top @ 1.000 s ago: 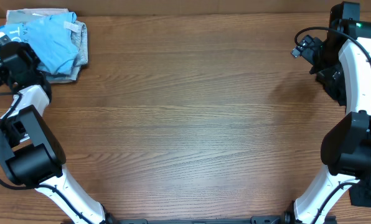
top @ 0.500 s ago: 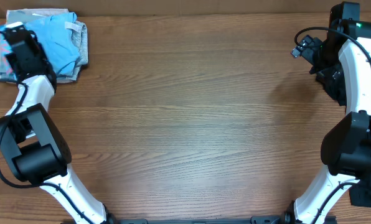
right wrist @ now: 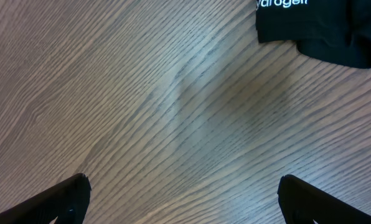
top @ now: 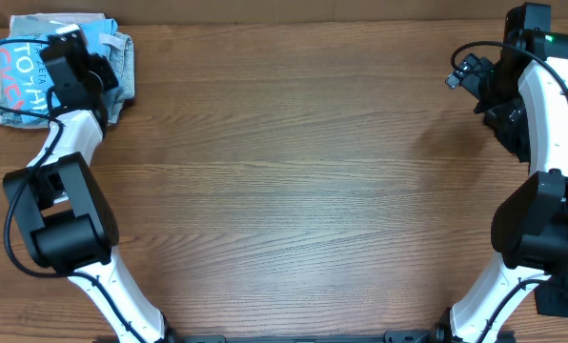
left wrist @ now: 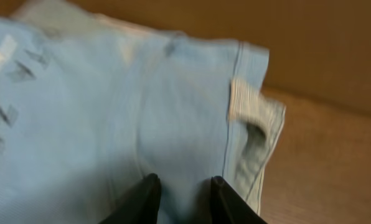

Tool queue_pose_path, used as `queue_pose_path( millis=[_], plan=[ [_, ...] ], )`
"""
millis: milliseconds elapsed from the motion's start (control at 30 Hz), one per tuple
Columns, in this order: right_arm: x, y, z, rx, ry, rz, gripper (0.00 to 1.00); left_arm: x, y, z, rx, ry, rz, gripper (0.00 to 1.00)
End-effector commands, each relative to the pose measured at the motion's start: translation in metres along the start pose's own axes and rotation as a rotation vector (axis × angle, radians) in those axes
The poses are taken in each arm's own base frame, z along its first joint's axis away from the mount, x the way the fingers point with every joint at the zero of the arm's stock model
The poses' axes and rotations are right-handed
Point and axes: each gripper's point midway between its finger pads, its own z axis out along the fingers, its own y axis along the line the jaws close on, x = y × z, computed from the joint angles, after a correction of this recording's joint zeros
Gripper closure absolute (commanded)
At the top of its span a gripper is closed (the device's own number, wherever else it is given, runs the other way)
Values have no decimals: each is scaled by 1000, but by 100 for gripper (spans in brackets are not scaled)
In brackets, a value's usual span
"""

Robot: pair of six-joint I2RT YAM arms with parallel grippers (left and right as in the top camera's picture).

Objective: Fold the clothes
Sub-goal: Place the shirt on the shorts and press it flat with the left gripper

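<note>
The light sky-blue T-shirt (top: 22, 81) lies bunched at the table's far left corner, its red-and-white lettering facing up. My left gripper (top: 101, 76) is over the shirt's right part. In the left wrist view its narrow-set jaws (left wrist: 183, 182) are opening above the blue fabric (left wrist: 111, 112), just left of the collar label (left wrist: 244, 102). A black T-shirt (right wrist: 316, 25) with white lettering shows in the right wrist view, at the top right. My right gripper (right wrist: 184, 186) hovers wide open over bare wood, below and left of it.
Pale denim shorts (top: 124, 59) lie under the blue shirt's right edge. The table's back edge (top: 265, 21) runs just behind the pile. The right arm (top: 541, 105) stands along the right side of the table.
My left gripper has moved right across the pile and narrowed above the blue fabric. The shirt has shifted with it, and its lettered panel now shows at the left. The right arm is still.
</note>
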Motion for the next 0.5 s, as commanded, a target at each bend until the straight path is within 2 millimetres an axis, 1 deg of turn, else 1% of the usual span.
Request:
queue_pose_path(
  millis=[0, 33, 67, 100, 133, 167, 200, 233, 300, 367, 433, 467],
  plan=[
    [-7, 4, -17, -27, -45, -2, 0, 20, 8, 10, -33, 53, -12, 60],
    [-7, 4, -17, -27, -45, -2, 0, 10, 10, 4, -45, 35, -12, 46],
    [-7, 3, -17, -26, -44, -2, 0, -1, 11, -2, -54, 13, -13, 38],
    [-7, 4, -17, -27, -45, -2, 0, -12, 10, -8, -54, -9, -14, 32],
    [-7, 4, -17, -27, -45, -2, 0, -28, 9, -18, -50, -41, -23, 28],
    [-7, 4, -17, -27, -45, -2, 0, -44, 8, -28, -48, -75, -36, 20],
    [-7, 4, -17, -27, -45, -2, 0, -58, 7, -38, -43, -104, -46, 7],
    [-7, 4, -17, -27, -45, -2, 0, -72, 5, -49, -36, -133, -57, 0],
    [-7, 4, -17, -27, -45, -2, 0, -100, 1, -75, -18, -188, -80, 0],
    [-7, 4, -17, -27, -45, -2, 0, -122, -7, -103, 22, -219, -84, 0],
    [-7, 4, -17, -27, -45, -2, 0, -132, -19, -128, 86, -212, -93, 0],
    [-7, 4, -17, -27, -44, -2, 0, -133, -27, -142, 137, -192, -111, 0]
  ],
)
